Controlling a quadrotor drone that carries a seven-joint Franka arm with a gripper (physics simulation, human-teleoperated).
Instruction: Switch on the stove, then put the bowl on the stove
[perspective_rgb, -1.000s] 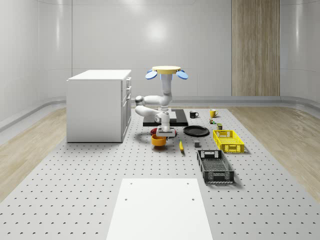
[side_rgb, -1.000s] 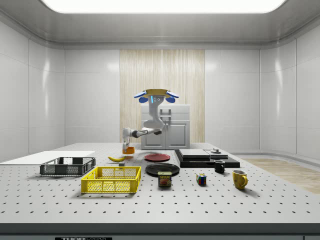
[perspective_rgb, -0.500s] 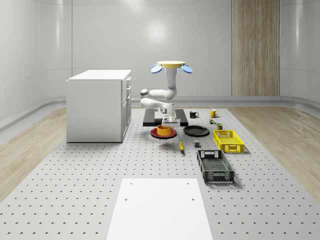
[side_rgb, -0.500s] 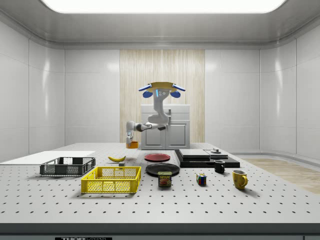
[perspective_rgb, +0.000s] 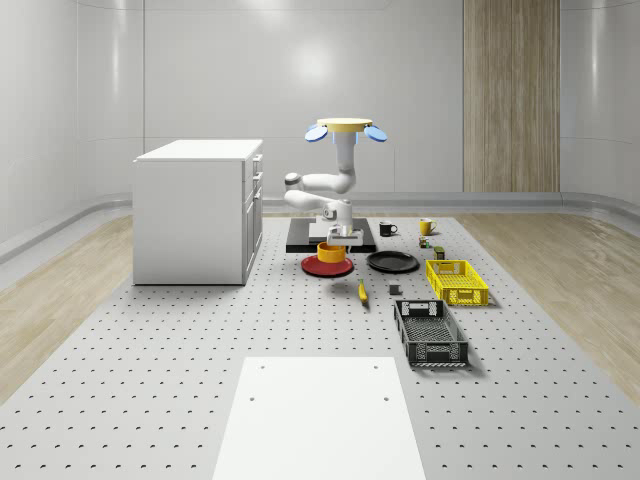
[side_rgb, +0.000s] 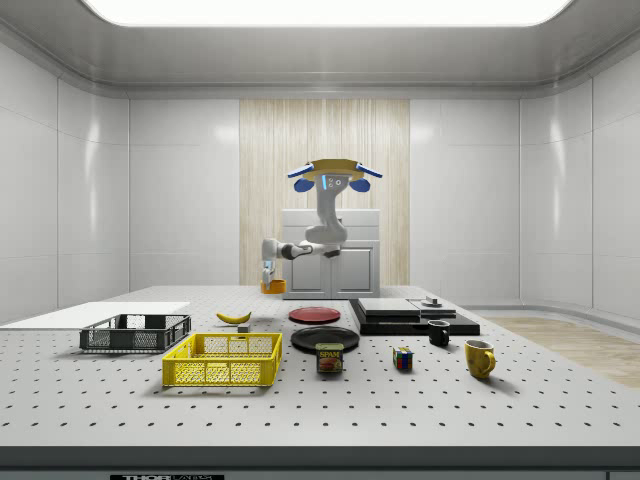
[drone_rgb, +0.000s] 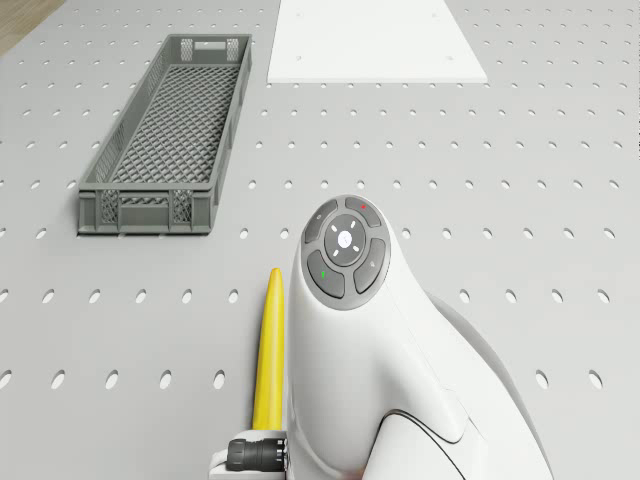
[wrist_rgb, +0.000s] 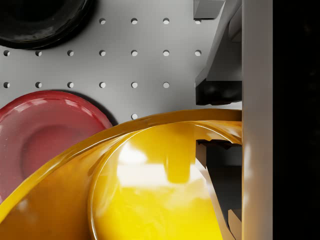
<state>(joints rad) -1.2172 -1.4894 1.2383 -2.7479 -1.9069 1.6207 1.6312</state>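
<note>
The wide perforated grey counter (perspective_rgb: 150, 400) carries everything. The yellow-topped quadrotor drone (perspective_rgb: 345, 128) hovers over the flat black stove (perspective_rgb: 362, 240) at the far middle. Its pincer (perspective_rgb: 337, 238) is clamped on the rim of the glossy orange bowl (perspective_rgb: 331, 252), held aloft on the near side of the round red plate (perspective_rgb: 327, 267), well short of the stove. Judging by this, the carrying step is in hand; next the bowl must travel farther back and be lowered onto the stove.

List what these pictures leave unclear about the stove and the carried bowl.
- Stove, side view: too small to tell whether it is switched on.
- Stove, whole-scene view: partly behind the bowl and gripper.
- Bowl, wrist view: cut off by the picture's edge.
</note>
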